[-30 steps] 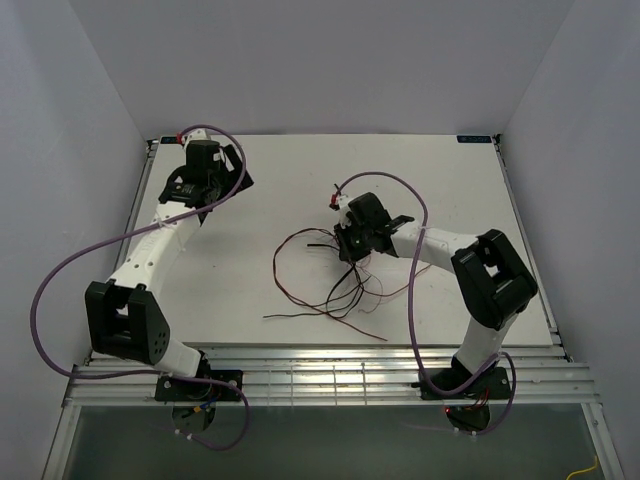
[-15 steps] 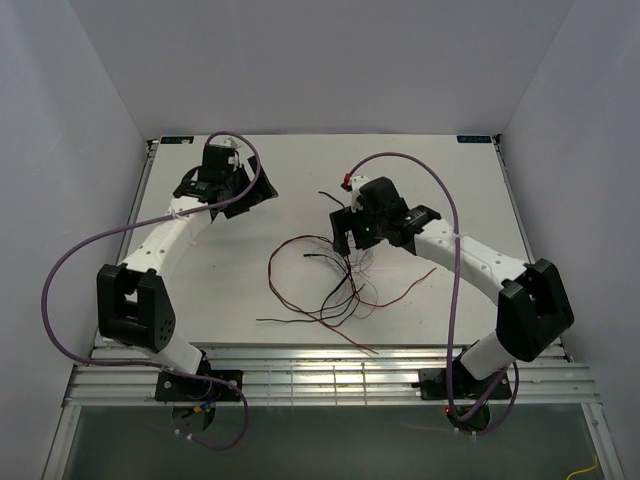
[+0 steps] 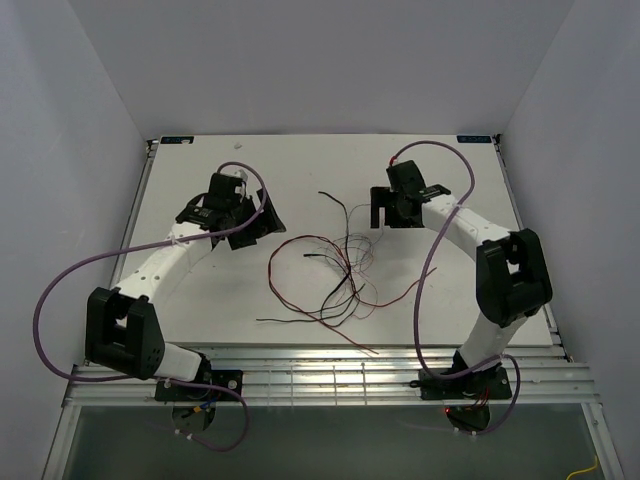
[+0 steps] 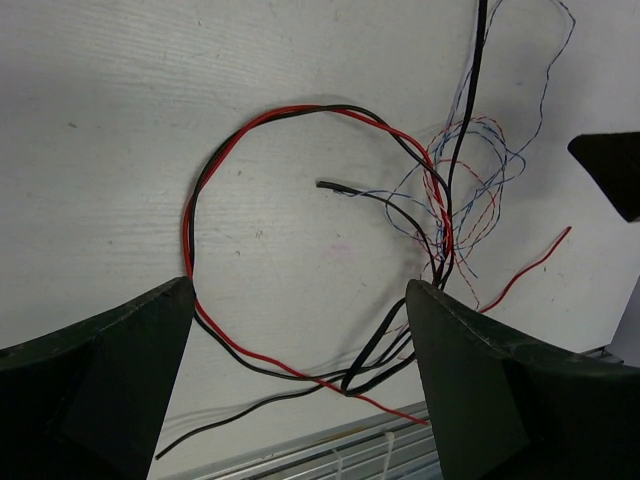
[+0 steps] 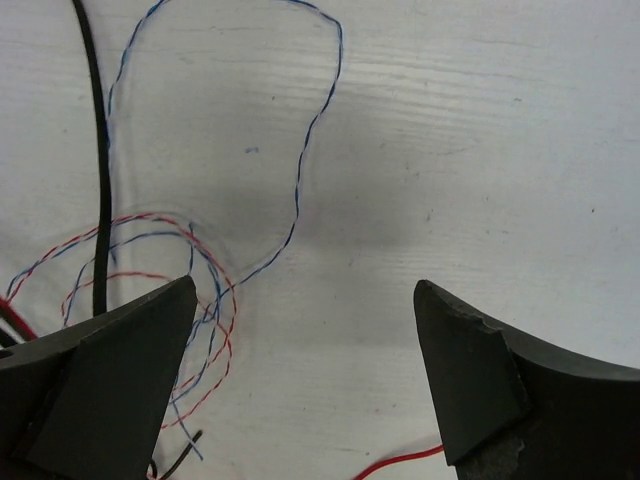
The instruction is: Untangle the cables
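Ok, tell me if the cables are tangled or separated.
Tangled. The cables cross and bunch in one cluster; the left wrist view shows red, black and thin twisted strands overlapping.

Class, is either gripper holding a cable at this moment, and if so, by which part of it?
Nothing is held: the left gripper and the right gripper both stand open, and the cables lie loose on the table.

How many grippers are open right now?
2. The left gripper hovers left of the cables; the right gripper is at their far right side. Neither holds anything.
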